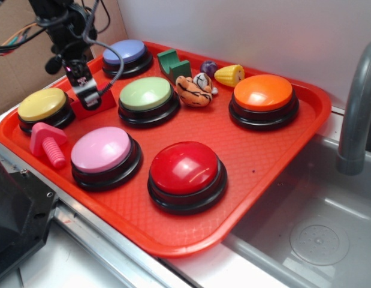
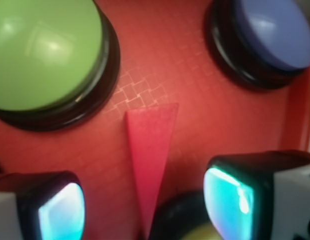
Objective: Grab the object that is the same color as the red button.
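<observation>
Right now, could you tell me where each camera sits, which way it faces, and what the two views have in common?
Exterior: sits in front of and above the red tray, looking down and across its buttons toward the white back wall; shows the black arm and gripper over the red wedge block.
Wrist: sits on the gripper, looking straight down between the fingers at the red wedge block.
Shared: the wedge, the green button, the blue button and the tray floor.
</observation>
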`<state>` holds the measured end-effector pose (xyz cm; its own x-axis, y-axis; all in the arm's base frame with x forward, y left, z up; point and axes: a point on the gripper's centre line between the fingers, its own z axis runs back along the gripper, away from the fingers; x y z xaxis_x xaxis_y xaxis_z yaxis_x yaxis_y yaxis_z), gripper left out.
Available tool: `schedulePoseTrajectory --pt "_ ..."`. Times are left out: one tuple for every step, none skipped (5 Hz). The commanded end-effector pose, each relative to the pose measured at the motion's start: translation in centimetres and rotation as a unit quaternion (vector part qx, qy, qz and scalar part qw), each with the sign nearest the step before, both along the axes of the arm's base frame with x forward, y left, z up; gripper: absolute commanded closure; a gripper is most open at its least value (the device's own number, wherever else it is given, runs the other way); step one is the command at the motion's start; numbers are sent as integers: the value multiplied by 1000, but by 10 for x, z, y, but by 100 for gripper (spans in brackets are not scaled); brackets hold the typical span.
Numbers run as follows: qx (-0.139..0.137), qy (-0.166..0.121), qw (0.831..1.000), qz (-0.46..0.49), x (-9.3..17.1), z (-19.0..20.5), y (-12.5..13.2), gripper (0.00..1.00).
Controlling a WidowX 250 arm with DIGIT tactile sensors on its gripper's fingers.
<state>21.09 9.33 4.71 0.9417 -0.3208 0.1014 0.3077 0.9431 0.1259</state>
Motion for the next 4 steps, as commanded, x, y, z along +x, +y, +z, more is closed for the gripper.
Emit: schedulePoseTrajectory --pt "-13 -10 1000 -22 14 -24 7 0" --pt "-3 -25 999 -25 14 -25 6 100" --pt "7 -5 1000 -14 12 -18 6 100" --pt "21 -6 1000 17 10 -1 4 100"
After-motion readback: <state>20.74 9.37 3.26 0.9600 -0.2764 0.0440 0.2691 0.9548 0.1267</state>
